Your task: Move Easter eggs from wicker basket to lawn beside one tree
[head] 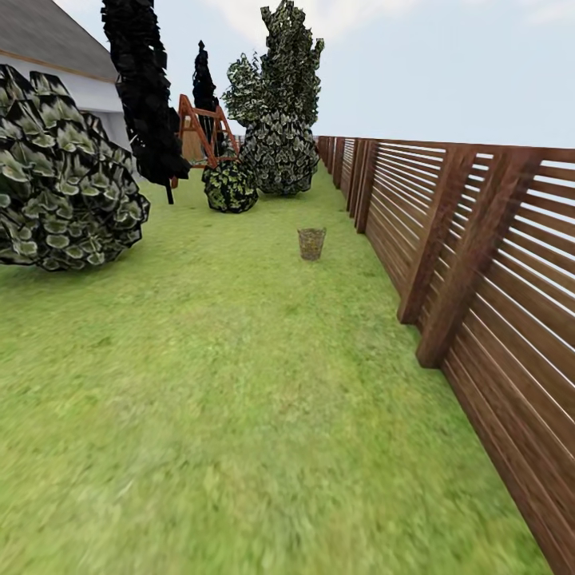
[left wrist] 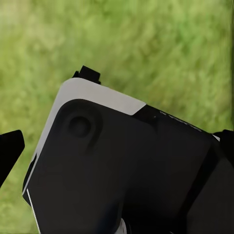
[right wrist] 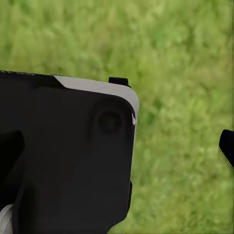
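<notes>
The wicker basket [head: 311, 243] stands far ahead on the lawn [head: 239, 399], close to the fence. The Easter eggs are hidden from here; the basket is too small and distant to see inside. A tree [head: 145, 96] with a blackish canopy rises at the back left, and a second dark tree [head: 204, 80] stands behind it. In the left wrist view my left gripper [left wrist: 118, 146] hangs over grass, open, its black fingertips [left wrist: 10, 150] at the picture's edges. My right gripper [right wrist: 119, 146] is likewise open and empty over grass, both fingertips [right wrist: 227, 148] showing.
A brown slatted fence [head: 479, 263] runs along the right side. A big leafy bush [head: 60, 176] sits at the left, a small bush [head: 230, 185] and a tall one [head: 279, 120] further back. A wooden swing frame [head: 200, 132] and the white house [head: 88, 88] lie behind.
</notes>
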`<state>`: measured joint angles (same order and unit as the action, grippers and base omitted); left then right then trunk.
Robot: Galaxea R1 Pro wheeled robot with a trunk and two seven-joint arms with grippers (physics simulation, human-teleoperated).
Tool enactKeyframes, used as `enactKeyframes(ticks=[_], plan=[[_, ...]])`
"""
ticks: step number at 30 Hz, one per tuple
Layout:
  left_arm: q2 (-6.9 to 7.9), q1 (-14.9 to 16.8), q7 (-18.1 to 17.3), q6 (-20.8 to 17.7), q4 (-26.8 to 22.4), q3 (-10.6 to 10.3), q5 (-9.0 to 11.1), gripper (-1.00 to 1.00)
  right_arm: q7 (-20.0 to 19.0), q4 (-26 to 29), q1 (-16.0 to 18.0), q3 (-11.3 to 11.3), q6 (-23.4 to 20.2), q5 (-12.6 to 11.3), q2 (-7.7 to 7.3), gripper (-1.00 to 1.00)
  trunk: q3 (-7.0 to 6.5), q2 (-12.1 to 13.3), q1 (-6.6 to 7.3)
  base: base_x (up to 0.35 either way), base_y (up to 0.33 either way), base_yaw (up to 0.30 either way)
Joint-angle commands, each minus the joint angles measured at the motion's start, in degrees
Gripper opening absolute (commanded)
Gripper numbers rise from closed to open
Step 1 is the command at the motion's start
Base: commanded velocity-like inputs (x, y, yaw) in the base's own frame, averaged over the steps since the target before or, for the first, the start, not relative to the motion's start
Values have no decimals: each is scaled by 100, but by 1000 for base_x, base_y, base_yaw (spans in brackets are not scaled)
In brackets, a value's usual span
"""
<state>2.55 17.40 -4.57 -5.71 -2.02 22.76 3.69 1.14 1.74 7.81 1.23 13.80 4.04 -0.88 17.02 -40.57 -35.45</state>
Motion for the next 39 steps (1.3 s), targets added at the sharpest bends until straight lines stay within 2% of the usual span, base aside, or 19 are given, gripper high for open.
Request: enactKeyframes(ticks=[1,39], plan=[[0,0,0,0,0,0,0,100,0,1,1,0,0,0,0,100,0,0,0,333,0,0],[-2,0,0,0,15,-7,0,100,-32,50,-1,-1,9,18,46,100,0,0,0,333,0,0]])
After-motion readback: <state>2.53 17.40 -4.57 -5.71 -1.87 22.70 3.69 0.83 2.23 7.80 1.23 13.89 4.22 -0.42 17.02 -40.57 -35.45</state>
